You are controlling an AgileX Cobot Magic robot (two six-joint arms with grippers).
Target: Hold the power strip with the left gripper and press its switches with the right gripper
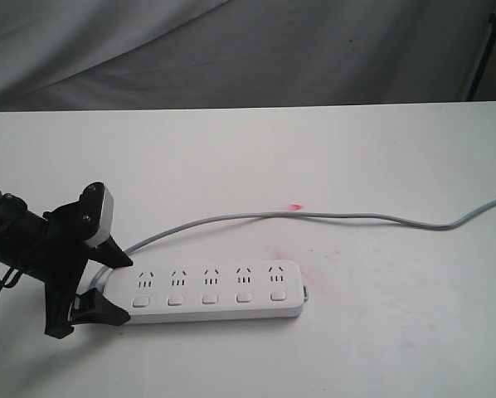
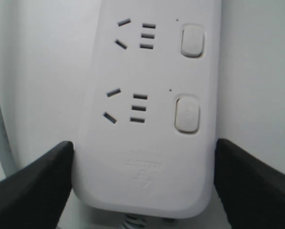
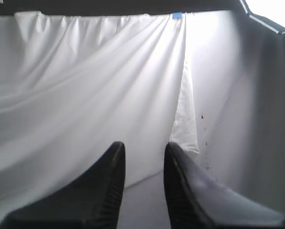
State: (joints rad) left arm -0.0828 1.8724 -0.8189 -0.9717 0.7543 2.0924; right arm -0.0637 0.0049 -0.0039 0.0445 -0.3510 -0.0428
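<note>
Starting nearest the front of the flat white table [image 1: 381, 356], the black two-fingered left pincer [image 1: 122, 288] sits low on the left, at the end of a slim black arm [image 1: 16, 236] with a small silver-grey block [image 1: 101, 207] on top. It has hold of the long white plastic power strip [image 1: 227, 288] with rounded ends: one pointed finger [image 2: 33, 191] against each long side of the cord end, jaws spread wide to span the bar's full width, and the wrist view shows both tips touching the plastic. The strip lies flat on the table, lengthways left to right, a little left of centre. Along its near edge, five small white rounded-rectangle switches [image 1: 210, 298] in a row; just behind each one, a set of dark socket slots [image 1: 211, 276]. Just behind the strip's right end, a faint pink smear [image 1: 285, 253] on the table, and a small red mark [image 1: 296, 206] farther back. The thin grey cord [image 1: 339, 215] leaves the gripped end, curls behind the pincer, then runs across to the table's right edge. Beyond the table, a crumpled pale cloth backdrop [image 1: 190, 50]. The right pincer [image 3: 143, 148], black too, is out of the exterior view; its own camera shows the fingers a narrow gap apart, holding nothing, pointed at draped white cloth [image 3: 85, 71].
</note>
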